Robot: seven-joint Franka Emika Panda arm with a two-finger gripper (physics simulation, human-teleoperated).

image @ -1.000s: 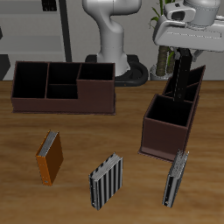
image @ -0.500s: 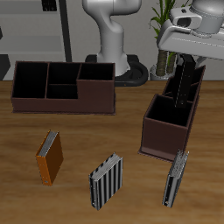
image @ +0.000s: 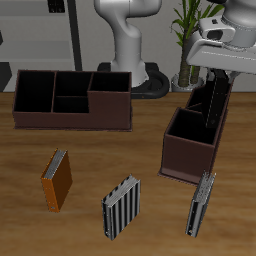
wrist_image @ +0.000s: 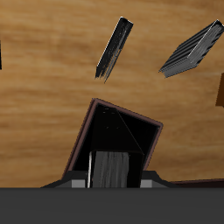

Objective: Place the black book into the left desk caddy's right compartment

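My gripper (image: 218,74) is shut on the black book (image: 214,100) and holds it upright over the left desk caddy (image: 190,155), the dark brown box seen end-on. The book's lower end hangs at about rim height over the caddy's large square end section, the right compartment (image: 188,129). In the wrist view the book's pale page edge (wrist_image: 109,169) shows between my fingers (wrist_image: 79,182), straight above that compartment (wrist_image: 122,131). I cannot tell whether the book touches the caddy.
The other long caddy (image: 70,100) stands broadside farther along the table. An orange-brown book (image: 56,180), a grey-and-black striped book (image: 122,205) and a thin dark book (image: 202,203) lie near the table's front edge. The robot's base (image: 130,50) stands behind.
My gripper has moved with the book sideways, away from the long caddy, and a little lower over the left caddy. The things on the table have not moved.
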